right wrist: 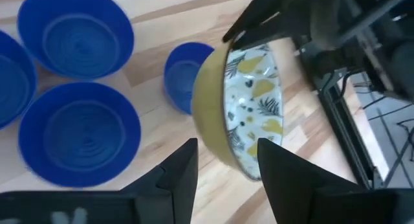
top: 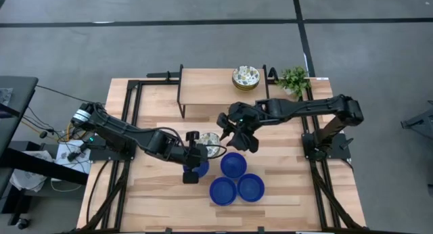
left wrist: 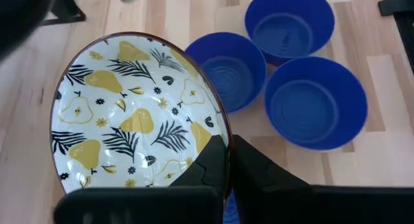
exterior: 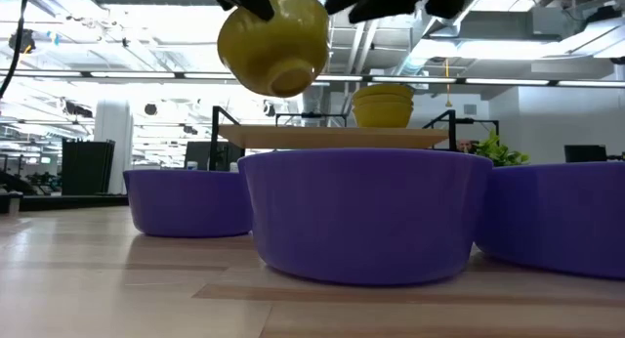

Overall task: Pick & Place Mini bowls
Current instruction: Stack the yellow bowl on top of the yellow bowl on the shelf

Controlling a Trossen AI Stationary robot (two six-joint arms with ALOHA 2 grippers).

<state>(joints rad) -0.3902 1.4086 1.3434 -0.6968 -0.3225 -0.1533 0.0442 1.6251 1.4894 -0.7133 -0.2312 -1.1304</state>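
My left gripper (left wrist: 228, 154) is shut on a white pear-and-leaf patterned mini bowl (left wrist: 136, 114) with a yellow outside (exterior: 273, 43), held in the air over the table's middle. My right gripper (right wrist: 226, 158) is open, level with that bowl. Its fingers stand on either side of the bowl's rim (right wrist: 240, 160), apart from it as far as shows. Three blue mini bowls (top: 233, 165) (top: 223, 191) (top: 250, 186) rest on the table on their bases. A fourth (top: 197, 170) sits under my left gripper. More patterned bowls (top: 245, 77) are stacked on the raised shelf. My left gripper holds the patterned bowl by its rim (left wrist: 225, 136), one finger (left wrist: 210, 162) inside the bowl and the other (left wrist: 262, 175) outside. The fingers come in slanting from the table's left. The bowl is lifted clear and tilted, its foot (exterior: 288, 82) pointing down and toward the near edge.
A wooden shelf (top: 210, 85) on a black frame stands at the far side, with a small green plant (top: 294, 78) at its right end. Bare wood lies on the near left (top: 155, 193) and near right (top: 291, 186).
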